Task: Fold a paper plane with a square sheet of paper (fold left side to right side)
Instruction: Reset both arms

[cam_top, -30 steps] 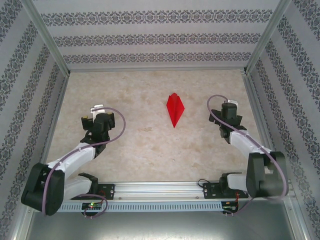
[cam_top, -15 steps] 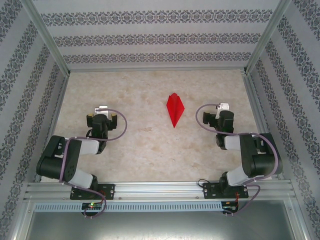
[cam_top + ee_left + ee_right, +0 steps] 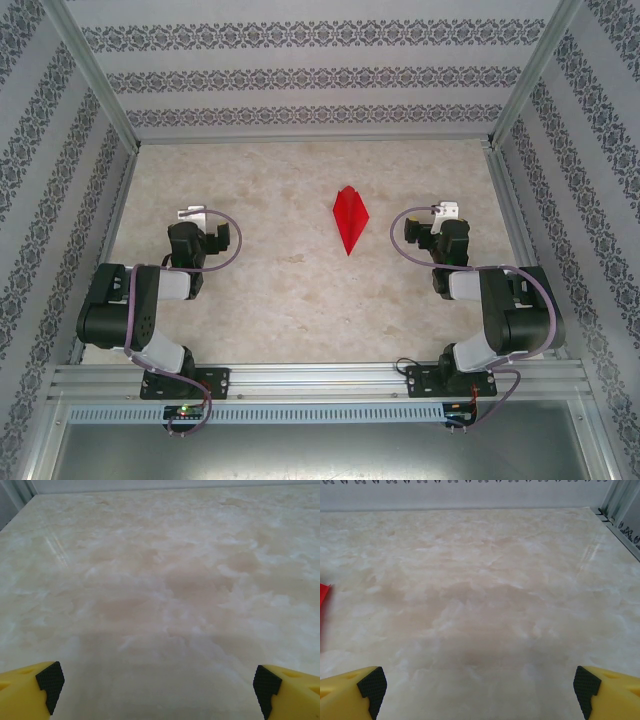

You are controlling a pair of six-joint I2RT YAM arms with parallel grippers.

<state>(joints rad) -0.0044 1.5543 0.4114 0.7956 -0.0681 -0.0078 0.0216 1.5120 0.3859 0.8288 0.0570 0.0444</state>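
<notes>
The paper plane [image 3: 350, 220] lay just above centre frame, between the left gripper [image 3: 159, 686] and right gripper [image 3: 477, 686], both spread wide and empty; light, flimsy, probably best pinched along a folded edge

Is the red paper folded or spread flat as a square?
Folded. The red paper is a narrow kite shape with one long sharp tip and a crease along its middle.
</notes>
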